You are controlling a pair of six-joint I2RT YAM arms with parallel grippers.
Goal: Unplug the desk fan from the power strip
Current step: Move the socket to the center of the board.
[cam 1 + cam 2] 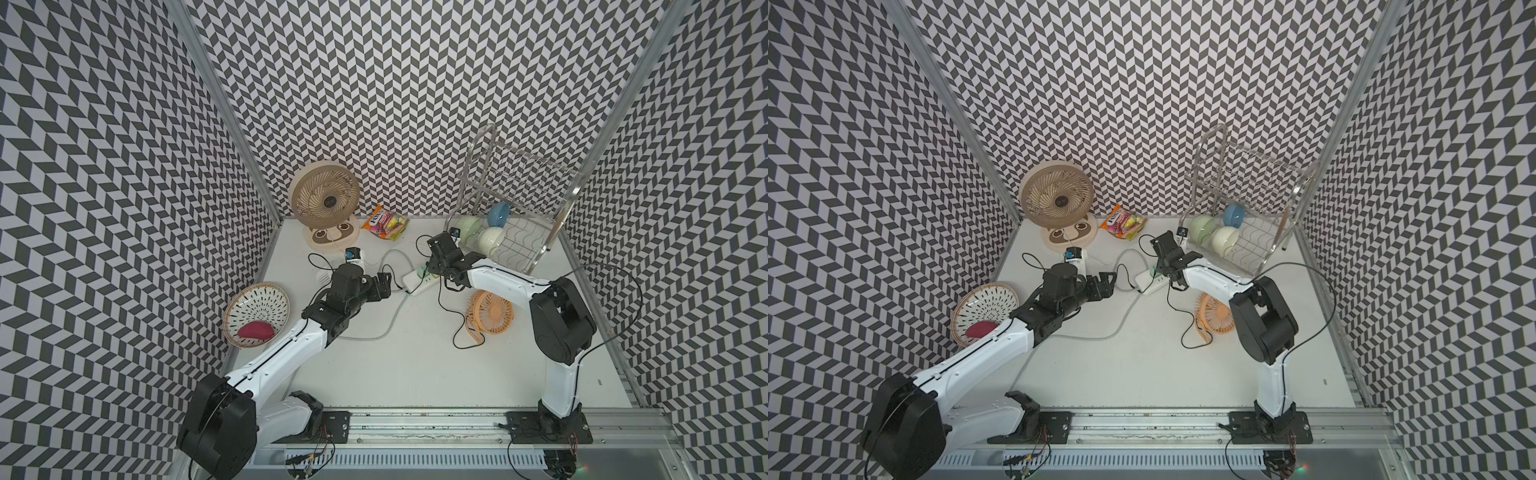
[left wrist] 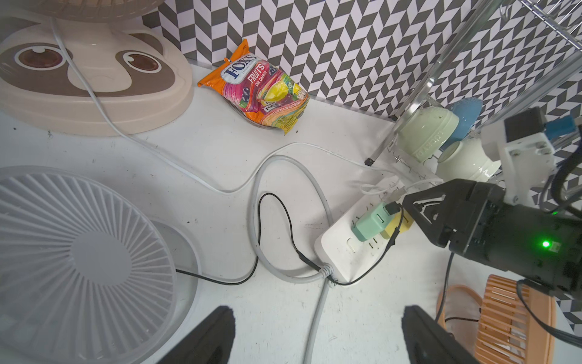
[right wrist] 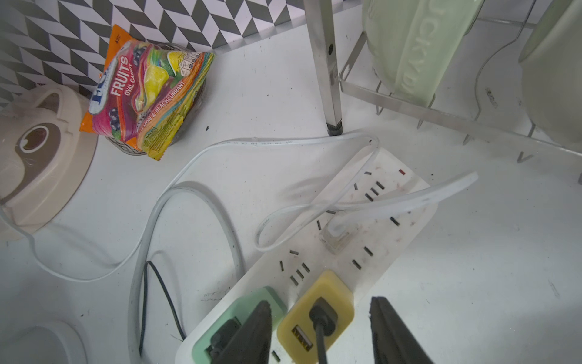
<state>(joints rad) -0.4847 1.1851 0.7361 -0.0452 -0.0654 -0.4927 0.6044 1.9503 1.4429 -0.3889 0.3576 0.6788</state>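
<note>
In the dish rack (image 1: 521, 246): pale green bowl (image 1: 467, 226), cream bowl (image 1: 490, 241), blue bowl (image 1: 498, 214). Near the dish rack: candy bag (image 1: 385, 222). Well apart from it: woven basket (image 1: 257, 305) with red object (image 1: 255, 331).

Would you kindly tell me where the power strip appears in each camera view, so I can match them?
In a top view: power strip near picture centre, just below the candy bag.
In a top view: power strip likewise near centre, below the candy bag.
Left wrist: power strip ahead of the left tool.
Right wrist: power strip directly under the right tool.
Shared landmark: the candy bag, beyond the strip in all four.
</note>
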